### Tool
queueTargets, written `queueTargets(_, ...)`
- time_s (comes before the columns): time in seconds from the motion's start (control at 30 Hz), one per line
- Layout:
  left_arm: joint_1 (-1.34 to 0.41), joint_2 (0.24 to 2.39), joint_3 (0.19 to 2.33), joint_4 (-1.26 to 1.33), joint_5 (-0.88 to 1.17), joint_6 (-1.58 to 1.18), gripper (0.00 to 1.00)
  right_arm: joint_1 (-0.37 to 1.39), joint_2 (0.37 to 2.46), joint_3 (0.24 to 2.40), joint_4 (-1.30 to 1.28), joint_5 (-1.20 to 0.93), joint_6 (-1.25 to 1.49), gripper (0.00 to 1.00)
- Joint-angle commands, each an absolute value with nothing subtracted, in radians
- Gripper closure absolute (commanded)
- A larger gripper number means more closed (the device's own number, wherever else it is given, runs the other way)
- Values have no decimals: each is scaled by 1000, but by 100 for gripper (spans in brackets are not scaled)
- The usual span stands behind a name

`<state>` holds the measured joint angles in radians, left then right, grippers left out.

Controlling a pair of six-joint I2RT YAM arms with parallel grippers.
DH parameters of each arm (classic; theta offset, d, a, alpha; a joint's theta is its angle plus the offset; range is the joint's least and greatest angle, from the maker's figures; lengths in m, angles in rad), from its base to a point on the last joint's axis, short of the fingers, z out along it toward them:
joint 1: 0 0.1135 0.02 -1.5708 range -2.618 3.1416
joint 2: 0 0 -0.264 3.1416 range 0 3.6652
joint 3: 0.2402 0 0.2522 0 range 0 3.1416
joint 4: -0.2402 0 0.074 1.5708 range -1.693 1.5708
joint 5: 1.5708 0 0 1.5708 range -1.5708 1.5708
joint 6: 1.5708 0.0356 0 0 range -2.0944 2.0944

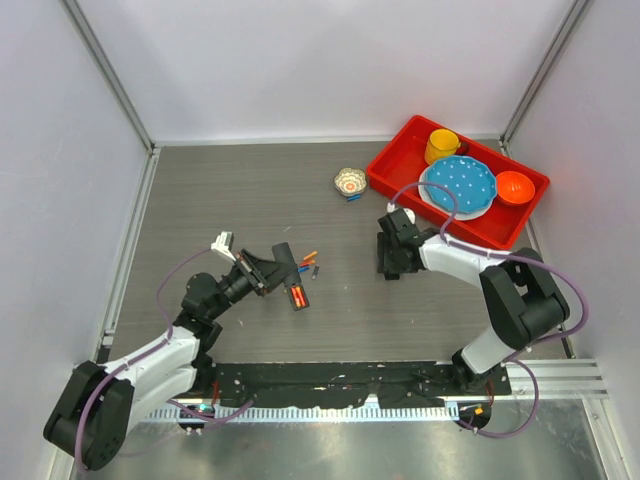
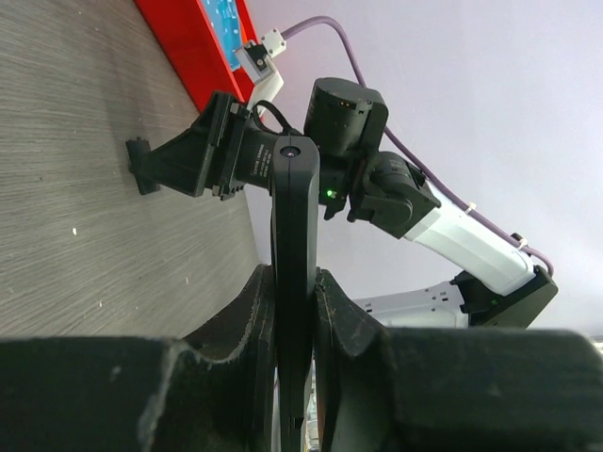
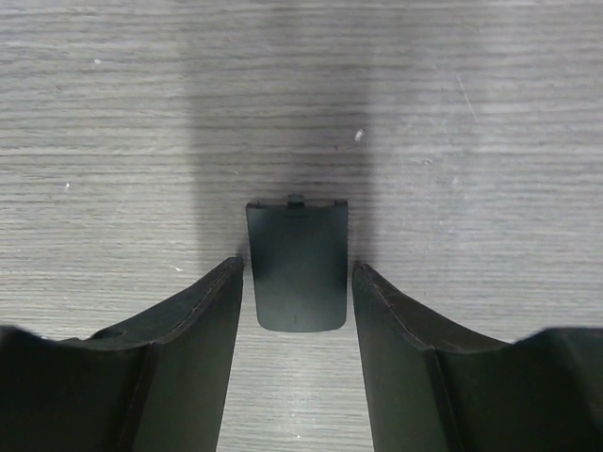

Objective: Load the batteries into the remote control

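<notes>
Left arm reaches low from its near base toward table centre. Left gripper [image 2: 294, 279] is clamped tight on the remote control [image 2: 295, 207], held edge-on; a red battery [image 1: 297, 296] shows in it. Loose batteries [image 1: 308, 263] lie just beside.

Right arm is folded, wrist pointing down. Right gripper [image 3: 297, 266] is half open, straddling a black battery cover [image 3: 298, 235] lying flat on the table [image 3: 452, 141].

The left arm [image 1: 165, 352] stretches low and forward from its base. Its wrist is rolled so the left gripper [image 1: 283, 266] lies on its side, with both fingers [image 2: 254, 315] clamped tight on the remote [image 2: 295, 226]. The right arm [image 1: 510, 300] folds sharply at the elbow and reaches out to its left. The right gripper [image 3: 297, 273] points straight down, hanging low, its jaws partly apart and gripping nothing.
</notes>
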<state>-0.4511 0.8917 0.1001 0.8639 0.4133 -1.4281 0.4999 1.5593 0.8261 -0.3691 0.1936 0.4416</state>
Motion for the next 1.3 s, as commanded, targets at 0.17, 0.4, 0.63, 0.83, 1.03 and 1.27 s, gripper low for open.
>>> queueTargets(0.17,-448,902,110,923,440,-1417,100,491,1631,897,-388,104,373,50)
queueTargets(0.4,-448,903,107,925,440,-1416,100,491,1640,887,-390,83,367,51)
queueTargets(0.63,-448,907,110,925,442,-1416,100,491,1629,882,-406,60,365,48)
queueTargets(0.83,-449,914,110,928,442,-1414,100,491,1637,893,-443,58,356,49)
queueTargets(1.03,-449,930,110,939,442,-1416,100,492,1675,896,-449,61,376,69)
queueTargets(1.27,-449,937,107,940,437,-1416,100,492,1644,803,-332,48,524,66)
